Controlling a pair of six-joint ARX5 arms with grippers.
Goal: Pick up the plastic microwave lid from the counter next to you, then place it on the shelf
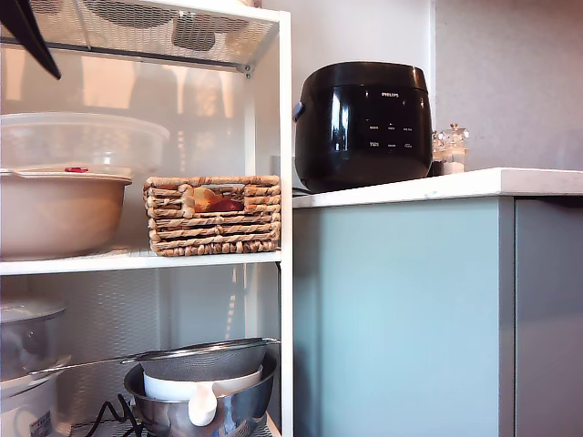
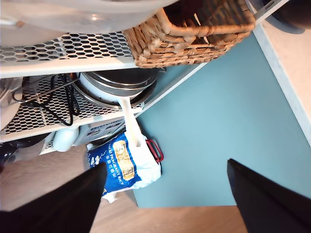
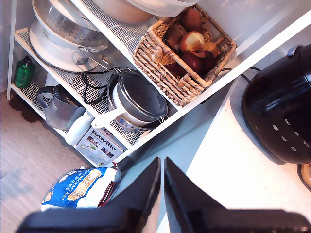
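Spread wide and holding nothing, my first gripper [image 2: 165, 194], above a blue rice bag [image 2: 121, 167] and the blue-grey cabinet front [image 2: 218, 121]. Pressed together and empty, my second gripper [image 3: 162, 189], over the counter [image 3: 228, 160] beside the black cooker [image 3: 279, 104]. Resting rim-up on the beige bowl [image 1: 55, 214], the plastic microwave lid [image 1: 82, 141], on the shelf [image 1: 137, 261] at middle left of the exterior view, beside the wicker basket [image 1: 214, 216]. Well apart from both grippers.
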